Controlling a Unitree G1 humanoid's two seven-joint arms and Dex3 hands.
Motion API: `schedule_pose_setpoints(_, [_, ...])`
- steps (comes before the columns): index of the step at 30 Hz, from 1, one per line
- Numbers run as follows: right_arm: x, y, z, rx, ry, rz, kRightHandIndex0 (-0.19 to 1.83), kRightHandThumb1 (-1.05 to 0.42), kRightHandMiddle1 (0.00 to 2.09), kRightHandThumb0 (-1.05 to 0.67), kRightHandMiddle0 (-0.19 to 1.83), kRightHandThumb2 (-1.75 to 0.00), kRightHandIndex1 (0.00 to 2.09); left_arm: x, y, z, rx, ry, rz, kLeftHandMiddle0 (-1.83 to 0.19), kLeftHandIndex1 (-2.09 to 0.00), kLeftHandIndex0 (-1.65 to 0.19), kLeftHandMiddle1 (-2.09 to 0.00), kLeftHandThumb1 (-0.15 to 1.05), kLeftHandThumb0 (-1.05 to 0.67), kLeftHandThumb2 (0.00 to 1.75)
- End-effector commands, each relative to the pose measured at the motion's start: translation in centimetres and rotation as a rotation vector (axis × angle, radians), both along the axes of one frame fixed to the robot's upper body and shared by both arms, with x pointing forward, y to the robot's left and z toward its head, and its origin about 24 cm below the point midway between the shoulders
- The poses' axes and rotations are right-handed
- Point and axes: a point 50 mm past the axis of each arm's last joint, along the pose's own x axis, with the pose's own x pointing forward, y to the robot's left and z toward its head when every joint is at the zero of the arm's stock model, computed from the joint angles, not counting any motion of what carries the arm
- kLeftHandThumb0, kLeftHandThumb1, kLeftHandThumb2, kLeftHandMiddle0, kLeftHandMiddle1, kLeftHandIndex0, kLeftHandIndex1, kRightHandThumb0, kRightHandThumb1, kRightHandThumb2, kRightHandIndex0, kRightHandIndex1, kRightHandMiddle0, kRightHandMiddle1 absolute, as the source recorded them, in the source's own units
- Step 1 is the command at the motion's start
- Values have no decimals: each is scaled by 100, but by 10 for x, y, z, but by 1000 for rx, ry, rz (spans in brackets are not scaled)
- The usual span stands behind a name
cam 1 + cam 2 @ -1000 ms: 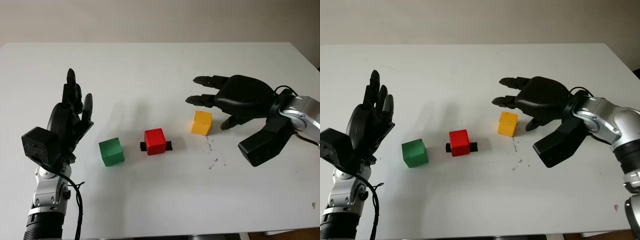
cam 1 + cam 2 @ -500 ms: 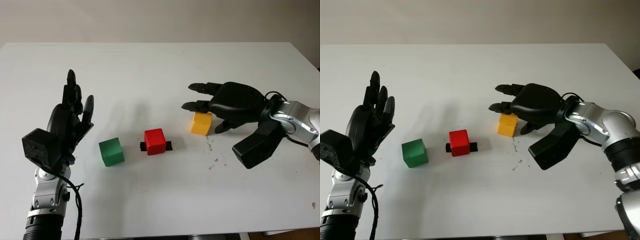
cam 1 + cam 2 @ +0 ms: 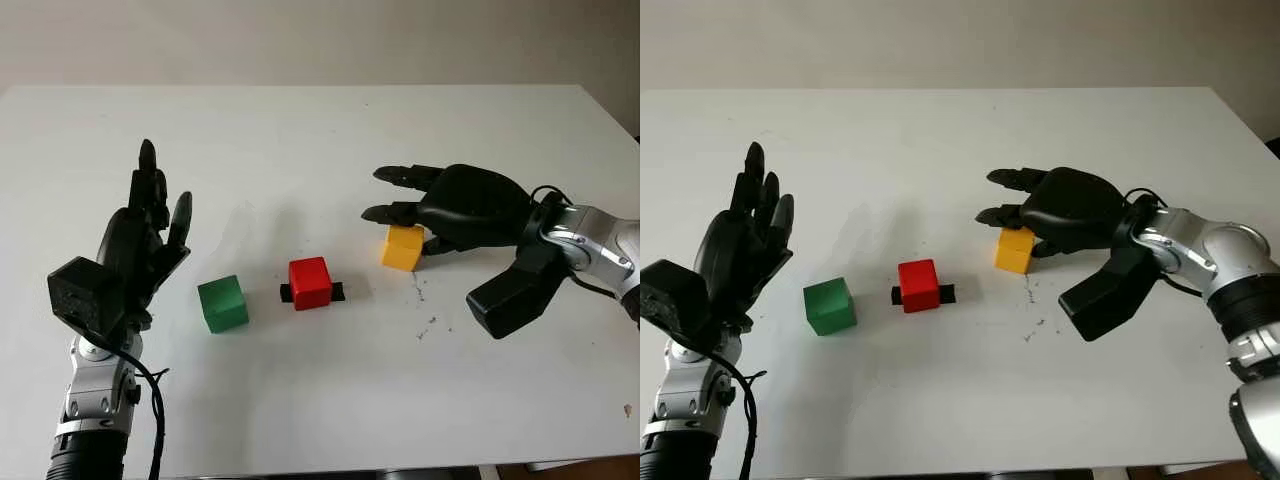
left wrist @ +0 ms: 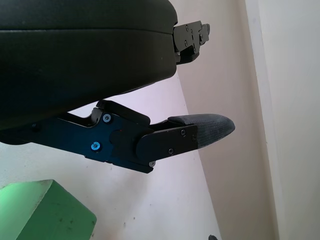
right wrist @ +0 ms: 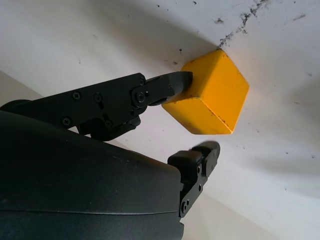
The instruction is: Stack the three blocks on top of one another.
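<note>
Right wrist view: right robot hand (image 3: 440, 205) arched over matte yellow cube (image 5: 212, 95), one fingertip (image 5: 177, 80) touching its face, not yet clamped. Red cube (image 3: 310, 283) sat mid-surface (image 3: 320, 130), green cube (image 3: 222, 303) beside it. Left robot hand (image 3: 140, 235) raised upright, open.

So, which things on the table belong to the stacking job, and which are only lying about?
For the job:
- yellow block, right hand over it, one finger at its side, not gripped
- red block
- green block
- left hand, open, raised beside the green block

Lying about:
- black strip under the red block
- dark specks on the white table
</note>
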Motion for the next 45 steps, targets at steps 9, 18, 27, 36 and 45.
schedule_pose_setpoints(9, [1,-1,8,59,-23,23,29,-96,93,-35,57,-5,5,0,-3,-1,24,3,6,17,-1,19,-6,105,-64,56])
schedule_pose_setpoints(18, [-3,-7,10,72,30,3,25,-91,121,-41,52,-5,5,4,-7,-2,43,8,12,14,-4,17,-6,105,-64,56])
schedule_pose_setpoints(27, [-6,-12,12,102,89,-40,26,-92,130,-45,50,-6,6,5,-8,-2,36,11,7,14,-5,17,-6,105,-64,54])
schedule_pose_setpoints(36, [-5,-17,16,263,231,-180,25,-94,126,-43,45,-6,5,4,-11,-4,37,16,1,15,-5,19,-5,105,-64,55])
schedule_pose_setpoints(45, [-8,-17,36,492,326,-271,23,-97,135,-37,39,-6,5,3,-10,-6,48,21,7,15,-5,18,-5,105,-65,55])
